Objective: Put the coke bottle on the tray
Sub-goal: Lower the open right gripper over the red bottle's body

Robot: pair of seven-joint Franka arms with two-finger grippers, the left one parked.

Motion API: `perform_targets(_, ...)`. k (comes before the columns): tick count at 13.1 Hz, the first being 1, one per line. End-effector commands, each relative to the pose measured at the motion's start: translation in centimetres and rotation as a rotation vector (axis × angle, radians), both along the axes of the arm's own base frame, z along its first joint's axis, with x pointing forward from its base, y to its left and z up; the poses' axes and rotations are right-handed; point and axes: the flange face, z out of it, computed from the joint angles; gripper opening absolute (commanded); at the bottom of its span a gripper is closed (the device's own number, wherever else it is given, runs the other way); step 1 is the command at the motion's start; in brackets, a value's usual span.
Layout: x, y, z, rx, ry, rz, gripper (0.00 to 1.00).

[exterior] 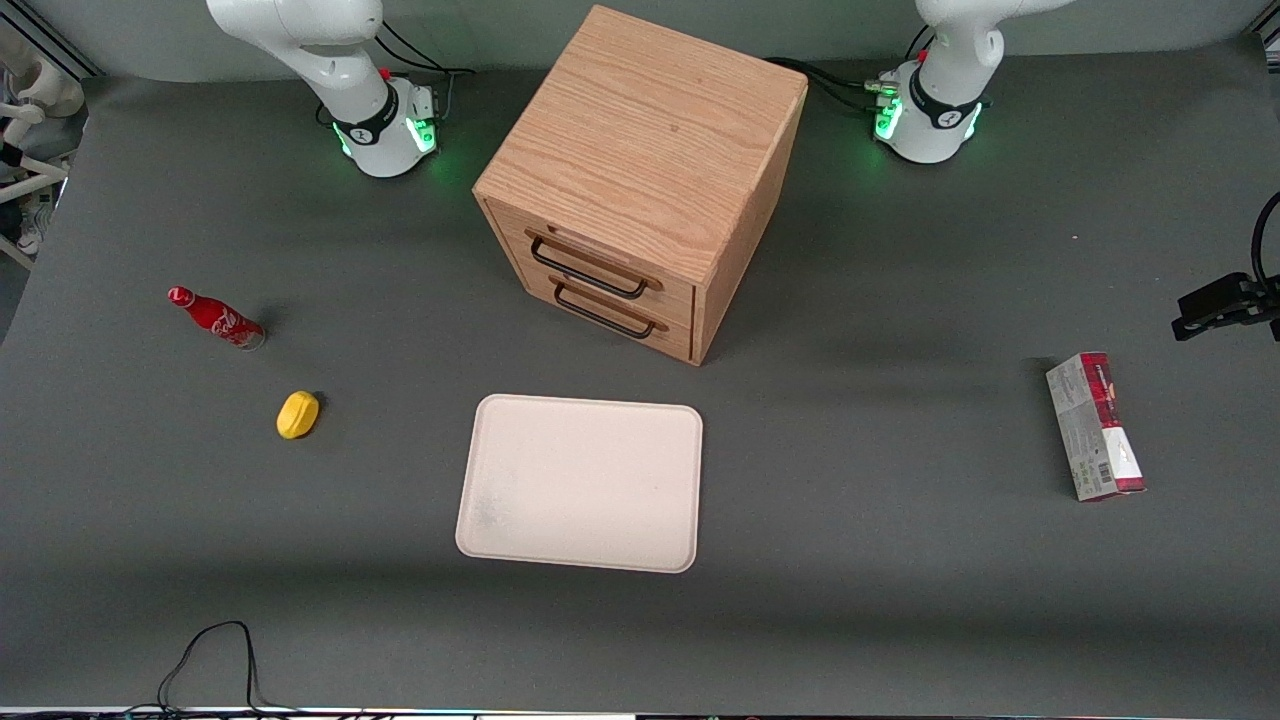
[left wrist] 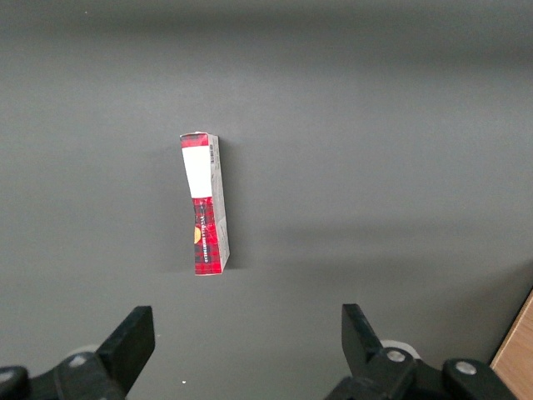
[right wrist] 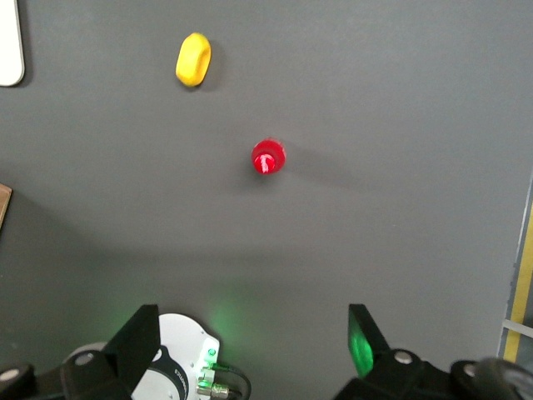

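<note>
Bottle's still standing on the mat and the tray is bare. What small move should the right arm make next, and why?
Probably lower the gripper straight toward the coke bottle. Its fingers are spread open high above the table, and the wrist view looks down on the bottle's red cap, so it stands upright. The tray holds nothing yet.

Red coke bottle (exterior: pixel 217 319) upright; cream tray (exterior: pixel 581 483) bare.

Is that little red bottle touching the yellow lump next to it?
Apart. The front view shows bare grey table between the bottle and the yellow lump; the right wrist view shows it too, from the open hand high above them.
</note>
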Motion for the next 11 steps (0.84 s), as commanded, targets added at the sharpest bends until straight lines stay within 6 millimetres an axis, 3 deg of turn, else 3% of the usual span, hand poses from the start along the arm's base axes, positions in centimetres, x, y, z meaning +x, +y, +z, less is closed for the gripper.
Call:
perform_targets(1, -0.6, 0.7, -0.7, -0.024, -0.011, 0.011, 1.00)
perform_targets(3, 0.0, 0.6, -2.0, -0.028, -0.004, 0.014, 1.00)
perform_targets(8, 1.2, 1.5, -8.9, -0.037, -0.040, 0.046, 1.00)
perform_targets(11, 1.6, 0.6, -13.3, -0.037, -0.051, 0.038, 1.00)
